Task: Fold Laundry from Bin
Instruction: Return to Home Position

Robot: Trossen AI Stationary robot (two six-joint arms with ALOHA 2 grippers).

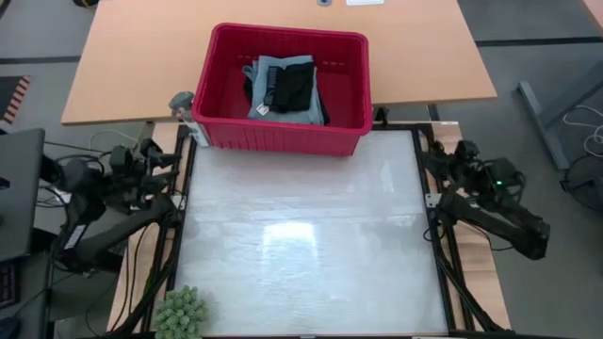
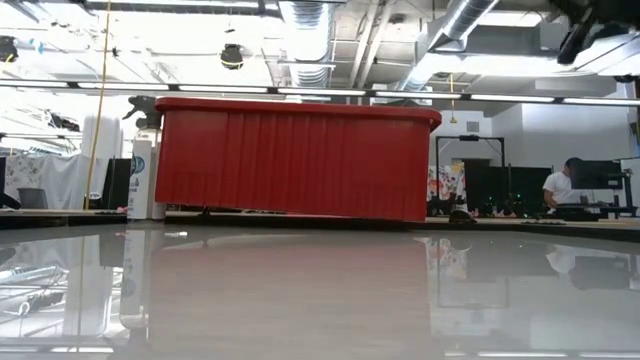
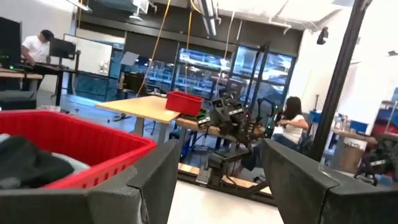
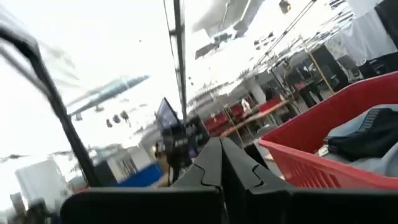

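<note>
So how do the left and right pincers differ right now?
The left pincer is part open; the right pincer is shut tight. The left pincer sits off the table's left edge, the right pincer off its right edge. Both are empty and clear of the bin, where the laundry lies.

I count one red bin (image 1: 283, 134), and in it two pieces of laundry I can tell apart: one black garment (image 1: 290, 87) and one light blue garment (image 1: 267, 73). Also one white bottle (image 2: 141, 180) and one green spiky plant (image 1: 181, 313). I have two pincers: left pincer (image 3: 219, 148) and right pincer (image 4: 219, 154).
</note>
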